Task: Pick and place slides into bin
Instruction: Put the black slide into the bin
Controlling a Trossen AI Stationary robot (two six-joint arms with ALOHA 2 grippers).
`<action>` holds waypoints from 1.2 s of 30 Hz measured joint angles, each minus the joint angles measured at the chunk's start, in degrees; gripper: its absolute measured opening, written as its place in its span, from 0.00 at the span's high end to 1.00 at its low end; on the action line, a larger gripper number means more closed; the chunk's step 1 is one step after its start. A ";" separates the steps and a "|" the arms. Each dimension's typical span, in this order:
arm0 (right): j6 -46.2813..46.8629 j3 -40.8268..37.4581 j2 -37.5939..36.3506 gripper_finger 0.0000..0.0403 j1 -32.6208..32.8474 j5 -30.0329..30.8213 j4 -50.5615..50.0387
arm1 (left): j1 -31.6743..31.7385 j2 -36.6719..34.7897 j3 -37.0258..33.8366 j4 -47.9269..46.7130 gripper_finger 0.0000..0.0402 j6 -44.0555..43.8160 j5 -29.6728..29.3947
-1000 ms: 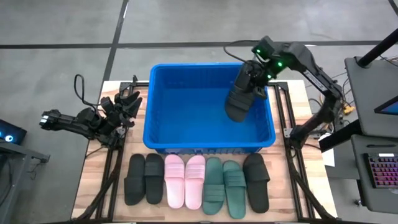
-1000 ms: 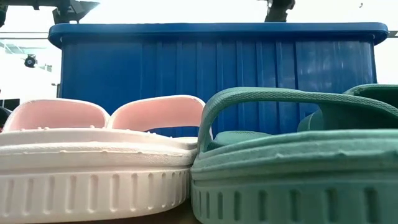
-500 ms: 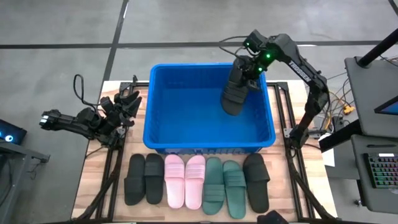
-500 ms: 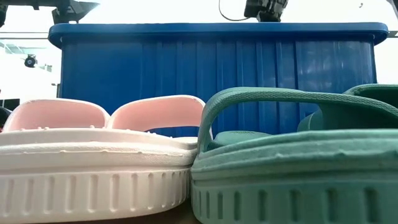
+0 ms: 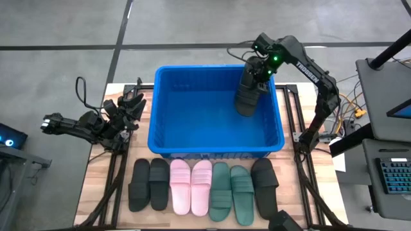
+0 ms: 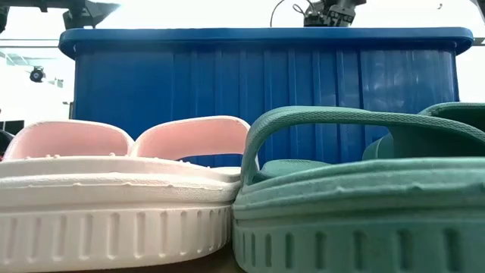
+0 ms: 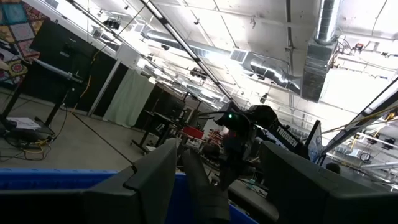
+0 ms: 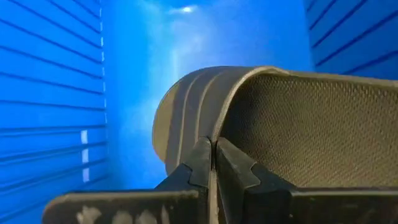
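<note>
The right gripper (image 5: 252, 77) has its jaws pinched tight on a black slide (image 5: 246, 97), hanging inside the bin (image 5: 168, 142) toward two o'clock. The left gripper (image 5: 130, 106) waits at nine o'clock, jaws part open, holding nothing. Seven slides (image 5: 204, 186) line the desk at six o'clock.

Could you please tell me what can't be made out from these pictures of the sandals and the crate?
- Low view: the blue crate wall hides its inside and the held black sandal; only the top of the right gripper shows.
- Low view: the pink sandals and green sandals block the black ones in the row.
- Right wrist view: the held sandal hides part of the crate's inside.
- Left wrist view: the left gripper faces the room; no sandals show but the held black one.
</note>
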 joint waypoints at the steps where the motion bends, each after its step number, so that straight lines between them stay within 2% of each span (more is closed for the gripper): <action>1: -0.09 -0.73 -0.02 0.98 0.04 0.00 0.02 | -0.01 0.00 0.00 0.01 0.46 0.00 -0.05; 18: -3.61 -13.23 -3.03 0.98 1.26 0.89 -0.01 | -0.02 -1.10 0.00 0.01 0.46 0.09 -0.76; 21: -4.18 -14.41 -2.55 0.98 1.26 4.06 0.00 | -0.02 -1.14 0.00 0.00 0.46 0.09 -0.91; 36: -8.20 -16.46 1.66 0.98 0.85 6.03 0.65 | -0.02 -1.11 0.00 0.00 0.46 0.04 -1.50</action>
